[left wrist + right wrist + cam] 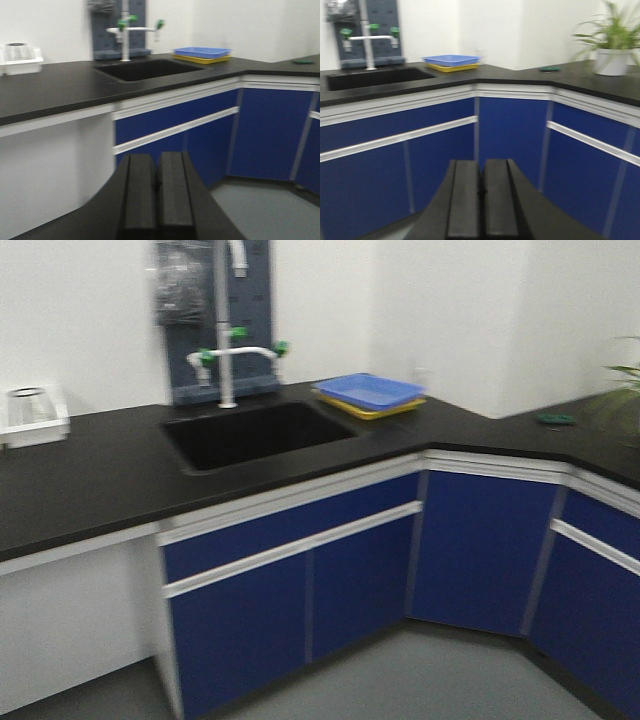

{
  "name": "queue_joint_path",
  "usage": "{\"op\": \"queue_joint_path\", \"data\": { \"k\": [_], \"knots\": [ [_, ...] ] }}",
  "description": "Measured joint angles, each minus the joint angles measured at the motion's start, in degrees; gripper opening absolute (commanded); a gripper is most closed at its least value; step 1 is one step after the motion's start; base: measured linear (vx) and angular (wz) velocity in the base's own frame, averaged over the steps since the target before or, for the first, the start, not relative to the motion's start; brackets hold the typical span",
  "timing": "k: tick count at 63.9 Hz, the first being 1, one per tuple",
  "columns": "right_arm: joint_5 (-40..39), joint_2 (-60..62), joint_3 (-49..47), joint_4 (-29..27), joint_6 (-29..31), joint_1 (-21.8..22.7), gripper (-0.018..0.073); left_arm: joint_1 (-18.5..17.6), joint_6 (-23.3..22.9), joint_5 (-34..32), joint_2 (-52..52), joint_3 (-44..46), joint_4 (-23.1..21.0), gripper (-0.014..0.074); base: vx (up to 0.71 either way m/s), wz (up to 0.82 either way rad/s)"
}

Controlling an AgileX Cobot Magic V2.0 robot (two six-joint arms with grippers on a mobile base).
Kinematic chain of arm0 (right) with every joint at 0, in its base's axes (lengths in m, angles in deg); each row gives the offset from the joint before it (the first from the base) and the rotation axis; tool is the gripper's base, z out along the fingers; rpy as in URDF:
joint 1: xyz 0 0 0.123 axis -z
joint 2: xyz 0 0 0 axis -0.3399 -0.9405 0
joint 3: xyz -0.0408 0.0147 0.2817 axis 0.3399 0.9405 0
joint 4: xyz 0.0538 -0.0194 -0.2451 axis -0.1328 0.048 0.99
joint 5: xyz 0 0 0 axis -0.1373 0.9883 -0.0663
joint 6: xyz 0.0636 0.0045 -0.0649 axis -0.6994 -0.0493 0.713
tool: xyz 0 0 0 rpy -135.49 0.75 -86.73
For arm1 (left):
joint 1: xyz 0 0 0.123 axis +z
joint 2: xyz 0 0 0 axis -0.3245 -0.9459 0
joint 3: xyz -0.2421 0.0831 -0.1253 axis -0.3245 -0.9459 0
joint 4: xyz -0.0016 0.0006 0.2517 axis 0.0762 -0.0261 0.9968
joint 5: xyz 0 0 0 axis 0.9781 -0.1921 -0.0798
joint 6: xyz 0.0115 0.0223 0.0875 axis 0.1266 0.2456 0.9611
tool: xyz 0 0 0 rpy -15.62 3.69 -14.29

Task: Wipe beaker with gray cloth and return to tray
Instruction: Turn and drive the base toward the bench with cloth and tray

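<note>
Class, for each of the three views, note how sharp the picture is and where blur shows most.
Exterior front view: soft throughout, plant at the right edge smeared. Left wrist view: blurred, left gripper a dark mass with little detail. Right wrist view: blurred likewise, plant leaves streaky, right gripper dark.

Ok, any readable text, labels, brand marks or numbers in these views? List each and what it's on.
None legible in any view.
Blue tray, yellow tray under it: no print visible.
White tray at far left: blank as far as the blur allows.
Pegboard behind the tap: no markings readable.
Cabinet doors: plain blue, no labels.
Plant pot: plain white.
Small green object on the counter: too small and blurred to tell.
</note>
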State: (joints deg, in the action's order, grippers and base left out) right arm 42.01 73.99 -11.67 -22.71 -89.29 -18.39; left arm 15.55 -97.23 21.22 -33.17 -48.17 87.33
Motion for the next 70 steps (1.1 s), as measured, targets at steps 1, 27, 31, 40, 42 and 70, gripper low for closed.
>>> {"op": "queue_joint_path", "data": {
  "k": [1,27,31,40,42,70],
  "knots": [
    [0.00,0.00,0.00,0.00,0.00,0.00,-0.0011,0.00,0.00,0.00,0.00,0.00,0.00,-0.0003,-0.11,-0.82],
    [0.00,0.00,0.00,0.00,0.00,0.00,-0.0011,0.00,0.00,0.00,0.00,0.00,0.00,-0.0003,-0.03,-0.86],
    [0.00,0.00,0.00,0.00,0.00,0.00,-0.0011,0.00,0.00,0.00,0.00,0.00,0.00,-0.0003,0.05,-0.81],
    [0.00,0.00,0.00,0.00,0.00,0.00,-0.0011,0.00,0.00,0.00,0.00,0.00,0.00,-0.0003,0.09,-0.81],
    [0.00,0.00,0.00,0.00,0.00,0.00,-0.0011,0.00,0.00,0.00,0.00,0.00,0.00,-0.0003,0.12,-0.81],
    [0.00,0.00,0.00,0.00,0.00,0.00,-0.0011,0.00,0.00,0.00,0.00,0.00,0.00,-0.0003,0.20,-0.72]
  ]
}}
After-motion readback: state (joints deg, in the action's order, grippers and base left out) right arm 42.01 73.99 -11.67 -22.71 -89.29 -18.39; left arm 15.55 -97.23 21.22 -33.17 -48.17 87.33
